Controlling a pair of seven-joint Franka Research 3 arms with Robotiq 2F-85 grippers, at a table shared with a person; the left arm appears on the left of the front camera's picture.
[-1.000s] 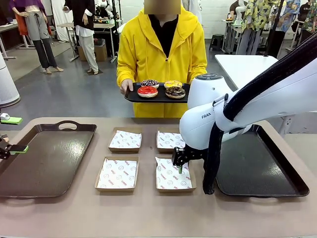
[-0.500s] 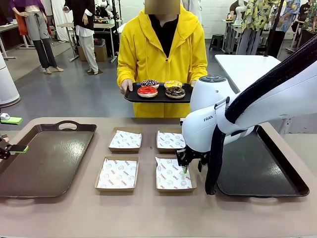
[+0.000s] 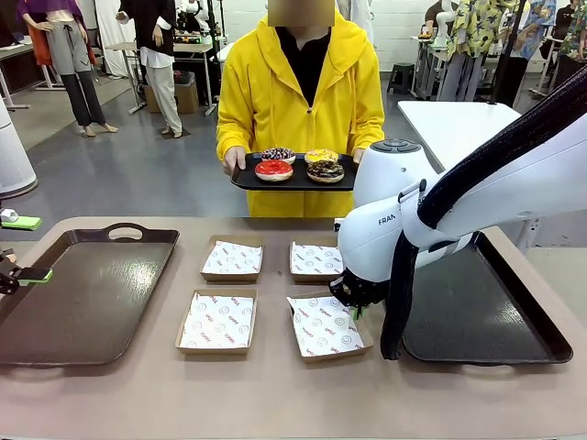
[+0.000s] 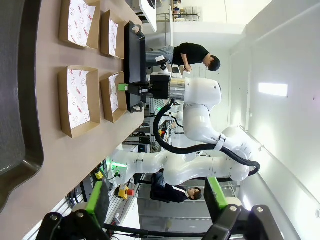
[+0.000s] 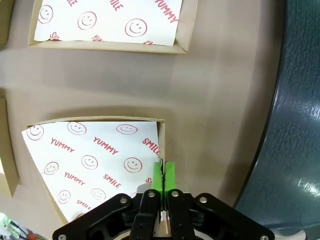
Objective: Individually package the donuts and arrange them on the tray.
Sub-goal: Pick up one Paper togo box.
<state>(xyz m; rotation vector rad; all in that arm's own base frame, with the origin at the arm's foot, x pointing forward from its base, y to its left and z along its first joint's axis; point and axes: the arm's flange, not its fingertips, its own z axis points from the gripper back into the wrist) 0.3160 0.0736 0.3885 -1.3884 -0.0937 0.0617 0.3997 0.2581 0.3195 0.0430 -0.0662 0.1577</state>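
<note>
Front and wrist views. We see the right claw pressed together, pinching the side wall of the near-right box. This paper-lined box sits skewed against the other three boxes, just beside the right tray. The left claw is spread and holds nothing, by the outer edge of the left tray. The four donuts lie on a black tray held by the person at the far side, well apart from the boxes.
</note>
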